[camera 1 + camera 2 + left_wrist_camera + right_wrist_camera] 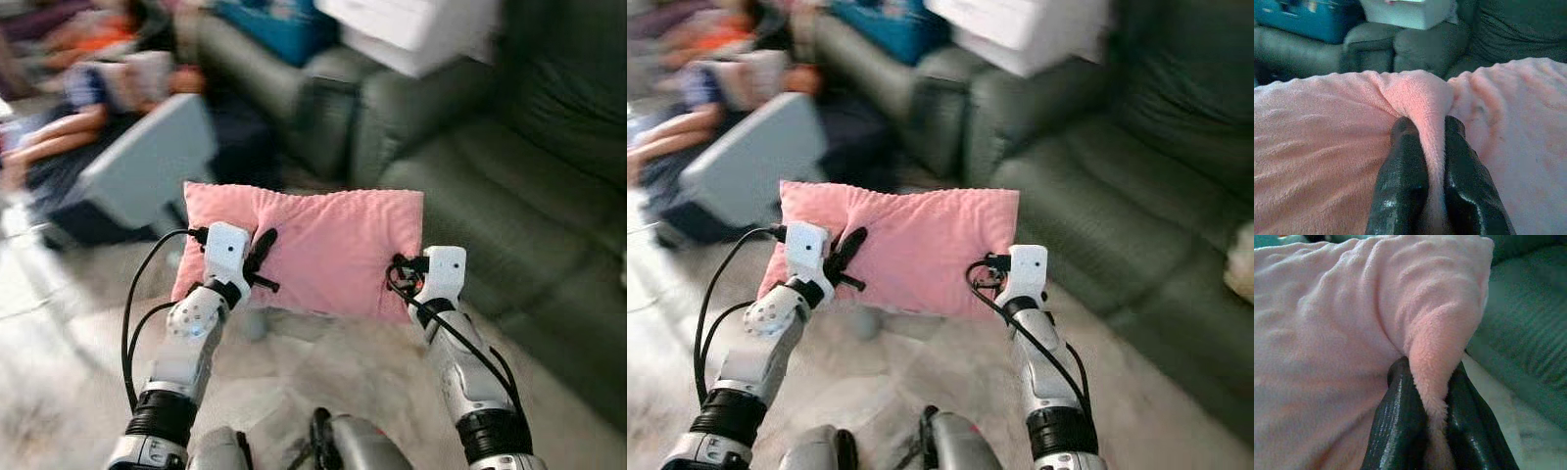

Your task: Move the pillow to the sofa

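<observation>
The pink pillow (pixel 323 245) is held before the sofa (pixel 509 196), pinched by the left gripper (pixel 1432 147) and right gripper (pixel 1432 382); wrist views reveal folds clamped.

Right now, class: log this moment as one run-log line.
pink fleece pillow: carried off floor | left gripper: pinching fold | right gripper: pinching edge | dark green sofa: ahead-right

The pillow (pixel 313 245) hangs off the floor (pixel 323 372) in front of the robot, held between both arms. The left gripper (pixel 260 259) pinches a fold near the pillow's left end, and the right gripper (pixel 400 279) pinches a fold at its right edge. The sofa (pixel 509 196) stands to the right and runs on behind the pillow. A box (pixel 411 29) sits on the sofa's far part, with a case (pixel 269 24) to its left. A person (pixel 88 108) lies at far left, beyond a tilted board (pixel 147 162).
</observation>
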{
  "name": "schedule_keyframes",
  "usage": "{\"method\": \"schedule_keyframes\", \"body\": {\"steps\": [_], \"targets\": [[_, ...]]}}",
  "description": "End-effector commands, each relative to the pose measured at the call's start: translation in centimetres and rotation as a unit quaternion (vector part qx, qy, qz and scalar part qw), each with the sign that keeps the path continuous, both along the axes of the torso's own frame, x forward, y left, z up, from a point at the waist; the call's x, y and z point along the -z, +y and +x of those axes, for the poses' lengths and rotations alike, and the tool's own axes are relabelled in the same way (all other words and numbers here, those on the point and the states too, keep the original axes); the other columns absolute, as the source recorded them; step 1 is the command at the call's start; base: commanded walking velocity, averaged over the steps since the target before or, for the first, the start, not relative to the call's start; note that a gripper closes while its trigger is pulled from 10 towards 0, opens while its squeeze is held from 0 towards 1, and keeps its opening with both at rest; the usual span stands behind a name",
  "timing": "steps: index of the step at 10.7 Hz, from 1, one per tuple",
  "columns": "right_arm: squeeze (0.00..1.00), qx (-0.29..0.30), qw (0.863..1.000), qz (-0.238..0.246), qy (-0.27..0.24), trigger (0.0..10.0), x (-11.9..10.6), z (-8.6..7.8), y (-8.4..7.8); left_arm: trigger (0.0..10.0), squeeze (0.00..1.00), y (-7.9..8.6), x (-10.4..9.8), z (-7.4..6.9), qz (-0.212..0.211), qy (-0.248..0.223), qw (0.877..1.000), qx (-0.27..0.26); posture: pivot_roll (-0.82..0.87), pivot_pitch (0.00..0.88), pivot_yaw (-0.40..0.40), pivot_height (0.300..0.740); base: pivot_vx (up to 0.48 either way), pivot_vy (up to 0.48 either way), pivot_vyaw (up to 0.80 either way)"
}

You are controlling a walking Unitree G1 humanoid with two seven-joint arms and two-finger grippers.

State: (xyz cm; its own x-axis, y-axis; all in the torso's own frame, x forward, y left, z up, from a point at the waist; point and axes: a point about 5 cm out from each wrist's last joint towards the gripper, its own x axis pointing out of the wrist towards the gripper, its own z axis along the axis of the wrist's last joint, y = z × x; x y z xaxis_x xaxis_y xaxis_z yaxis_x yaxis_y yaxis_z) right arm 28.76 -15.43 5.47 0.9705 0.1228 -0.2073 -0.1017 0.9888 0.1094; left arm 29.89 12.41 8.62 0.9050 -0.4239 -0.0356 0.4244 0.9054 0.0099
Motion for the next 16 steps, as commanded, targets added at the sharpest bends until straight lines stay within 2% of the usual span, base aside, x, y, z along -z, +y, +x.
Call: {"method": "schedule_keyframes", "body": {"steps": [1, 2, 5, 9, 16], "targets": [[0.0, 0.008, 1.0, 0.0, -0.025, 10.0, -0.9, 0.1, -0.2, 10.0, 0.0, -0.2, -0.4, 0.2, 0.0, -0.006, 1.0, 0.01, -0.1, 0.104, -0.036, 0.74, 0.259, 0.0, -0.8], [0.0, 0.02, 0.999, -0.011, -0.028, 10.0, -0.9, -0.1, -0.8, 10.0, 0.0, 0.1, 0.3, 0.0, 0.0, 0.006, 1.0, 0.006, -0.1, 0.108, -0.035, 0.74, 0.27, 0.0, -0.54], [0.0, 0.031, 0.999, -0.007, -0.023, 10.0, -0.6, -0.7, -1.5, 10.0, 0.0, 0.5, 0.6, -0.4, 0.0, 0.014, 1.0, 0.004, -0.1, 0.113, -0.032, 0.74, 0.327, 0.0, -0.71], [0.0, 0.02, 0.999, 0.0, -0.029, 10.0, -0.8, -0.9, -0.5, 10.0, 0.0, 0.6, 0.5, -0.4, 0.003, 0.013, 1.0, 0.006, -0.1, 0.117, -0.031, 0.74, 0.377, 0.0, -0.71], [0.0, 0.022, 0.999, 0.003, -0.031, 10.0, -1.0, -0.7, -0.5, 10.0, 0.0, 0.3, 0.5, -0.3, 0.003, 0.014, 1.0, 0.011, -0.1, 0.118, -0.028, 0.74, 0.424, 0.0, -0.71]]}}
